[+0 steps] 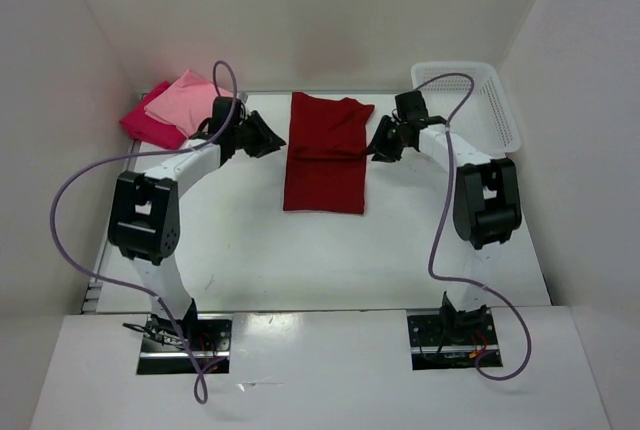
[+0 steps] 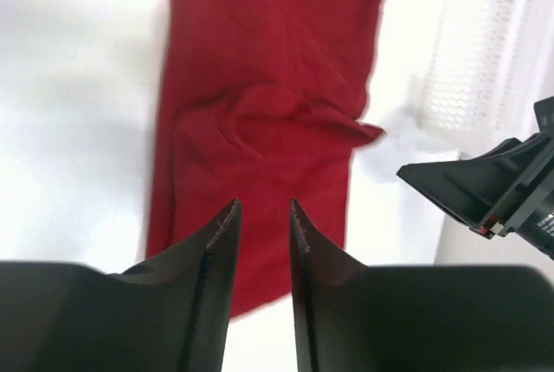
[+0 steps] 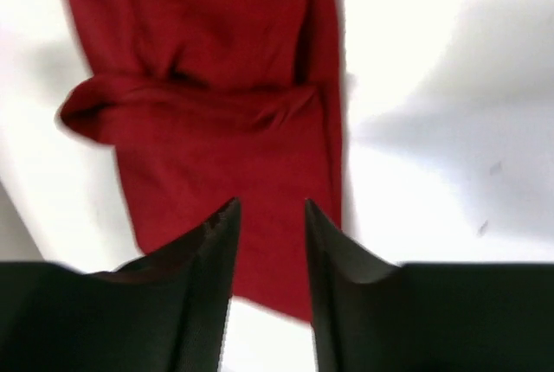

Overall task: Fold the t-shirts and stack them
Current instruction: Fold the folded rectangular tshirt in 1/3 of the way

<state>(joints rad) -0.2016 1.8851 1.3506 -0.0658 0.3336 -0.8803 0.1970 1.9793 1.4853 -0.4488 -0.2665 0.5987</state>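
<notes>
The dark red t-shirt (image 1: 326, 153) lies as a long narrow strip in the middle of the table, with a crease across its middle. It also shows in the left wrist view (image 2: 260, 121) and the right wrist view (image 3: 225, 104). The light pink t-shirt (image 1: 188, 100) lies folded on the folded crimson-magenta t-shirt (image 1: 145, 125) at the far left. My left gripper (image 1: 272, 138) hovers at the strip's left edge, open and empty (image 2: 264, 209). My right gripper (image 1: 378, 142) hovers at its right edge, open and empty (image 3: 270, 209).
A white lattice basket (image 1: 490, 100) stands at the far right, also seen in the left wrist view (image 2: 485, 52). White walls enclose the table on three sides. Purple cables loop from both arms.
</notes>
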